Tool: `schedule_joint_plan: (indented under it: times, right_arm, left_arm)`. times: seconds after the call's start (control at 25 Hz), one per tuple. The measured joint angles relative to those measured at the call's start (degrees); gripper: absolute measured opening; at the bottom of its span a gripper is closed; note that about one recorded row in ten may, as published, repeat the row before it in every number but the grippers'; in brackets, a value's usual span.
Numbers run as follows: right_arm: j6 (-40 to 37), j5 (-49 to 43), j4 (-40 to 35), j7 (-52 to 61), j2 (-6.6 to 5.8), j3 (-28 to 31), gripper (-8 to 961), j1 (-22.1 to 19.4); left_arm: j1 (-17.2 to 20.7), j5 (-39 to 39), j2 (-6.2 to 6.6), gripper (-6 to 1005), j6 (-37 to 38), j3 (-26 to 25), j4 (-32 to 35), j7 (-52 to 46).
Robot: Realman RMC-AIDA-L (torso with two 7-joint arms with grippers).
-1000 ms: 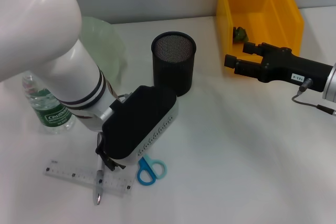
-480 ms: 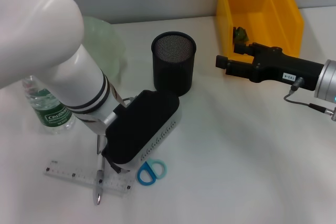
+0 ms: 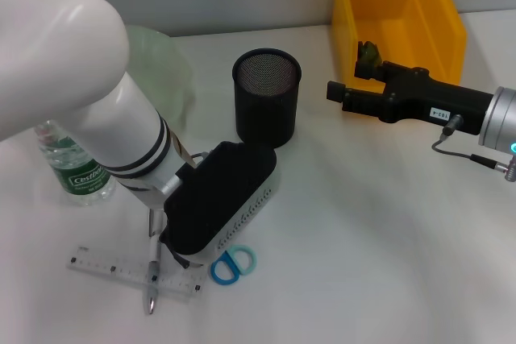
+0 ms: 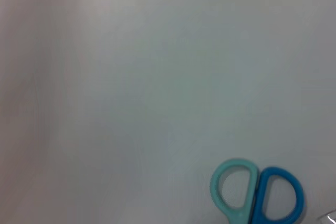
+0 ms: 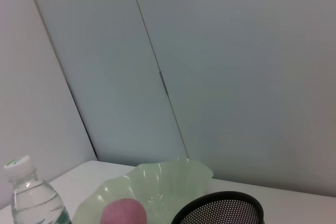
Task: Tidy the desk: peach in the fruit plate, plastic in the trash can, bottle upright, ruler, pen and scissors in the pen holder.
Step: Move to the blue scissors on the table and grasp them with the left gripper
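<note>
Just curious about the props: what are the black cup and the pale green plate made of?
The black cup looks like fine wire mesh, probably metal: tiny holes speckle its wall. The pale green plate looks like thin translucent plastic, glossy, with a wavy rim.

Bare white bench (image 4: 131,77) fills most of it; the scissors (image 4: 257,192) show only teal and blue handle loops, seemingly lying flat.

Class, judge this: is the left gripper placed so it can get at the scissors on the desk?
Probably yes. The left gripper hangs just above the scissors, whose handles lie uncovered on the desk; only the pen and the ruler lie close.
</note>
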Motion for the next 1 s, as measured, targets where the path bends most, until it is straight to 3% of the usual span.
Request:
schedule_joint_plan:
  times: [1.0]
  right_arm:
    - [0.0, 0.05, 0.0, 0.0, 0.09, 0.0, 816, 0.09]
  left_arm:
    - [0.07, 0.18, 0.0, 764, -0.92, 1.27, 0.17, -0.69]
